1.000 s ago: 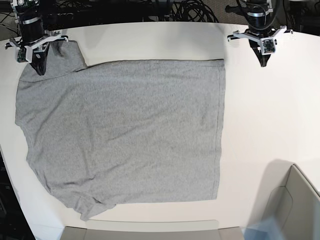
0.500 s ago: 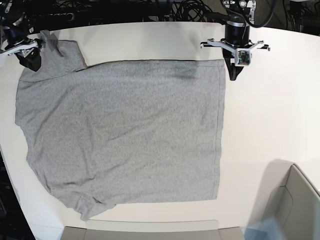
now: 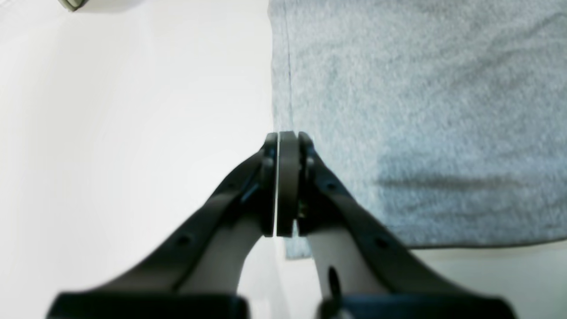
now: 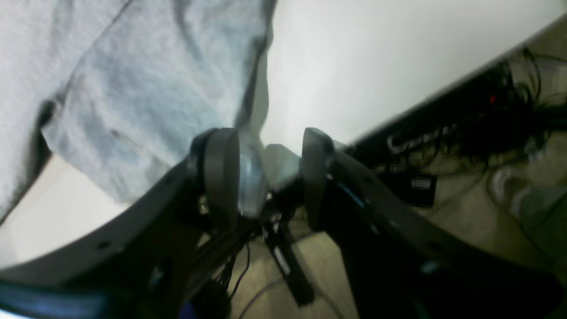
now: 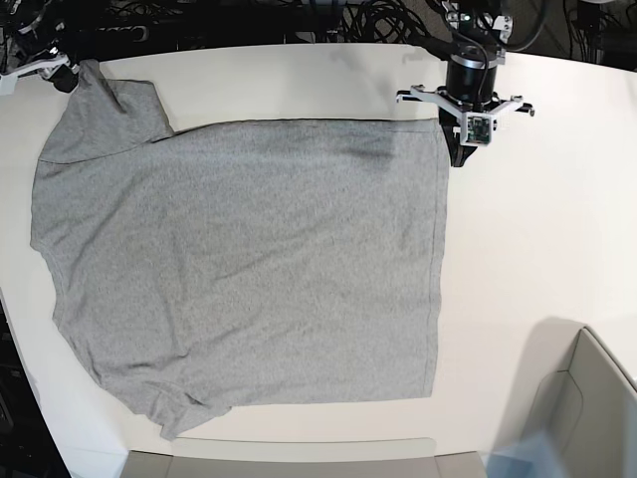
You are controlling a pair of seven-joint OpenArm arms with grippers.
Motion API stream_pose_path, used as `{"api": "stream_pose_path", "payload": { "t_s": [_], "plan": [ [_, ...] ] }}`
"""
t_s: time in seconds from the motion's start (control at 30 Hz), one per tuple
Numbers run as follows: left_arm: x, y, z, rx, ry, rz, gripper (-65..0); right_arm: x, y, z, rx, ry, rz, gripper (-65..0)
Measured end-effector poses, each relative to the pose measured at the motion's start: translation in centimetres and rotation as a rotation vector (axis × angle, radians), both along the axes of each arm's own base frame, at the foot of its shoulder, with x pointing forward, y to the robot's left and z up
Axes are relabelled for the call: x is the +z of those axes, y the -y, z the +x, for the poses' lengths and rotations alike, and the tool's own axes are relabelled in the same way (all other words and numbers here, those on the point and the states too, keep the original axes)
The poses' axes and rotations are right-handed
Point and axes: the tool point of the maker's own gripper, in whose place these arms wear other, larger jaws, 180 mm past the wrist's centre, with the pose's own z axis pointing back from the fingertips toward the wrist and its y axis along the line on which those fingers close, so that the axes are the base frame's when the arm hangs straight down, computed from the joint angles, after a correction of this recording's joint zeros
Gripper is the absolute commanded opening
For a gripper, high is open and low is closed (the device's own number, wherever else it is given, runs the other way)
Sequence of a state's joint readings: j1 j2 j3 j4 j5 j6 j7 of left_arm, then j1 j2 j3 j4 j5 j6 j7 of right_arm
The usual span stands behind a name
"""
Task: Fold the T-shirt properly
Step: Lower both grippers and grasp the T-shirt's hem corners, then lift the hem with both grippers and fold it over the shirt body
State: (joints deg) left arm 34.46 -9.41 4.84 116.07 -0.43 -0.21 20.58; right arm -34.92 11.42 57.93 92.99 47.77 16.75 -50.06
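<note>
So, nearest the camera in the base view: the pale box (image 5: 587, 398) at the bottom right corner and a low grey tray edge (image 5: 279, 460) along the bottom, both off the T-shirt (image 5: 239, 269).

The T-shirt lies flat on the white surface (image 5: 537, 229), spread out full, plain grey side up, no lettering showing. One sleeve points toward the tray side of the shirt, the other toward the far left corner. Hem edge runs down the shirt's right side. No fold is made; the body is single-layer flat apart from small wrinkles. My read: task is barely started, all folds left (sleeves in, sides over, then halving).

Further back, the left end effector (image 5: 468, 147) sits at the shirt's far hem corner. In its wrist view the left end effector (image 3: 283, 186) has its pads pressed nearly together, only a thin slit between them, right over the hem corner; whether any cloth is pinched, cannot tell.

Farthest, the right end effector (image 5: 62, 82) is at the shirt's far-left sleeve tip, by the surface edge. In the wrist view the right end effector (image 4: 266, 177) stands wide apart, with sleeve cloth beside one finger (image 4: 219, 173), not clamped.
</note>
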Motion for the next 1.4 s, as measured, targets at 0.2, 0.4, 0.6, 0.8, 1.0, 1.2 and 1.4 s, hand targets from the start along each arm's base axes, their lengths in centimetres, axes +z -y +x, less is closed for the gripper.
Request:
{"api": "stream_pose_path", "payload": {
  "t_s": [0.2,0.4,0.6,0.8,1.0,1.2,1.4],
  "plan": [
    [0.0,0.0,-0.1,0.001,-0.002,0.0,-56.4,-2.0,-0.1,0.5,-0.027,-0.006,0.059,-41.3],
    [-0.1,0.0,-0.1,0.001,-0.003,-0.001,-52.8,-2.7,0.0,2.4,-0.012,0.028,0.063,-41.3],
    [-1.9,0.1,-1.0,0.064,-0.115,-0.155,-39.2,-3.0,-1.6,4.0,0.049,0.033,0.057,-41.3],
    [-2.7,-2.4,0.1,0.208,-0.215,-0.493,-38.1,-3.0,-1.7,3.9,0.05,0.033,0.061,-41.4],
    [-5.5,-2.3,0.8,0.187,-0.382,-0.577,-38.1,-3.0,-1.8,3.7,0.053,0.032,0.066,-41.4],
    [-8.8,-2.7,-0.5,0.237,-0.465,-0.605,-38.0,-3.0,-1.8,3.7,0.056,0.031,0.067,-41.4],
    [-9.1,-0.8,-0.5,0.132,-0.483,-0.596,-38.0,-3.0,-1.8,3.7,0.057,0.029,0.068,-41.4]
  ]
}}
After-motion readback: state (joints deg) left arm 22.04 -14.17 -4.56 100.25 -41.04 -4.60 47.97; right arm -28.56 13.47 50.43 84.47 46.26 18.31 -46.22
